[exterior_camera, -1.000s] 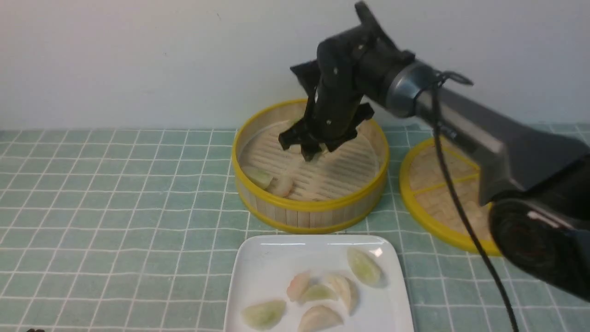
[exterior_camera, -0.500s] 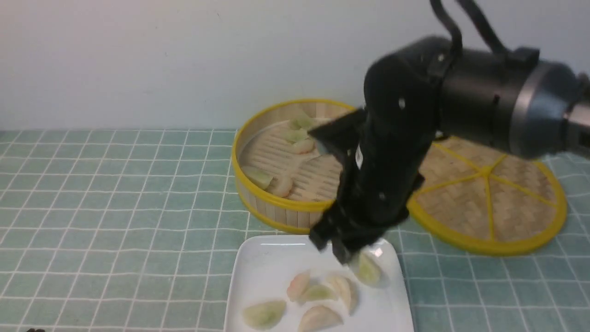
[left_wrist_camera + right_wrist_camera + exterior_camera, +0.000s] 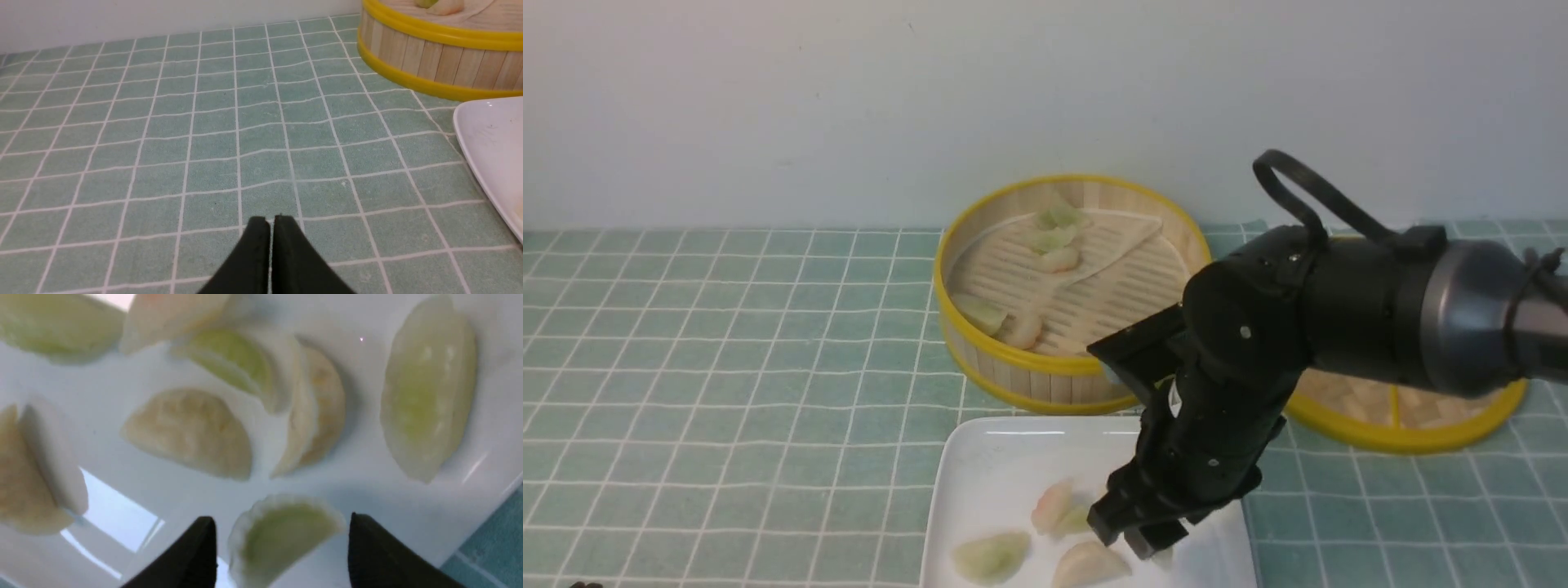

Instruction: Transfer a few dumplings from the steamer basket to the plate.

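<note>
My right gripper [image 3: 1139, 535] hangs low over the white plate [image 3: 996, 474], toward its right side. In the right wrist view its jaws [image 3: 282, 526] stand open, with a pale green dumpling [image 3: 282, 535] lying between them, a gap on each side. Several more dumplings [image 3: 192, 430] lie on the plate [image 3: 359, 490]; some show in the front view [image 3: 991, 557]. The steamer basket [image 3: 1045, 380] behind the plate holds several dumplings [image 3: 1058, 238]. My left gripper [image 3: 269, 222] is shut and empty above the tablecloth, left of the basket [image 3: 429, 57] and plate [image 3: 490, 139].
The flat woven lid [image 3: 1405, 408] with its yellow rim lies right of the basket, partly behind my right arm. The paper liner [image 3: 1123, 237] in the basket is folded over. A green checked cloth [image 3: 727, 367] covers the table. A pale wall stands close behind.
My right gripper has moved from inside the basket over to the plate and down close to it. The rest of the dumplings have not moved.
</note>
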Robot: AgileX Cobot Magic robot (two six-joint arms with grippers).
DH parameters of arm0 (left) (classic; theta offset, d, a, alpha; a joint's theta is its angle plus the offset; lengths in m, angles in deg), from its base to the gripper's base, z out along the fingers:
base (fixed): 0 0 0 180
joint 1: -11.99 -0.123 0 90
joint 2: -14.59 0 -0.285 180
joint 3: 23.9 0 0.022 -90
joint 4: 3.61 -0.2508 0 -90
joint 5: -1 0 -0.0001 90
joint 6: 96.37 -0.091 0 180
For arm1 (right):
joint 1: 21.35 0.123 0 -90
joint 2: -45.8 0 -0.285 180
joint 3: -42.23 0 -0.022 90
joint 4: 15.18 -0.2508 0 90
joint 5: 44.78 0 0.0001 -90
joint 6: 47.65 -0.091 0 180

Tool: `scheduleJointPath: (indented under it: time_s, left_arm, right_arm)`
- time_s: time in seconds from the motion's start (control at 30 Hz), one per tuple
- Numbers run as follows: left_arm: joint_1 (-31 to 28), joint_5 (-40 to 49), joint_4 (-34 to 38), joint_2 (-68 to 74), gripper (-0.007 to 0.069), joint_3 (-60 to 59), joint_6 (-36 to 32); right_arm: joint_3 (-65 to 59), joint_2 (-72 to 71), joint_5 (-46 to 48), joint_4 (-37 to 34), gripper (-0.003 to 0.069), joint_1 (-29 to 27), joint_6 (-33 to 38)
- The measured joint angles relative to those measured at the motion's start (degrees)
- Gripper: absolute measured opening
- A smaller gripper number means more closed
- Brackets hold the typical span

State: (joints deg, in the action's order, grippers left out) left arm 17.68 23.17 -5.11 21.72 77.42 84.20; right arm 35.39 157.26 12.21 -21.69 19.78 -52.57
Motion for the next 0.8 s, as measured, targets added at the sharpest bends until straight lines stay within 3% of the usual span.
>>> scheduleJointPath:
  time_s: [0.13,0.27,0.37,0.47,0.57,0.63,0.8]
  left_arm:
    - [0.0,0.0,0.0,0.0,-0.0006,0.0,0.0]
    - [0.0,0.0,0.0,0.0,-0.0006,0.0,0.0]
    - [0.0,0.0,0.0,0.0,-0.0006,0.0,0.0]
    - [0.0,0.0,0.0,0.0,-0.0006,0.0,0.0]
    - [0.0,0.0,0.0,0.0,-0.0006,0.0,0.0]
    - [0.0,0.0,0.0,0.0,-0.0006,0.0,0.0]
    - [0.0,0.0,0.0,0.0,-0.0006,0.0,0.0]
  right_arm:
    - [0.1,0.0,0.1,1.8,0.0538,0.0,0.0]
    - [2.8,-0.3,4.7,3.5,0.0545,0.0,-0.1]
    - [5.3,-3.5,7.7,4.2,0.0439,0.0,-0.4]
    - [7.1,-12.6,9.0,5.8,0.0192,0.0,-2.1]
    - [7.0,-21.7,8.3,7.8,0.0055,0.0,-4.4]
    - [5.6,-29.9,5.5,10.5,0.0008,0.0,-6.9]
    - [-5.0,-50.2,-5.0,15.4,-0.0013,0.0,-10.5]
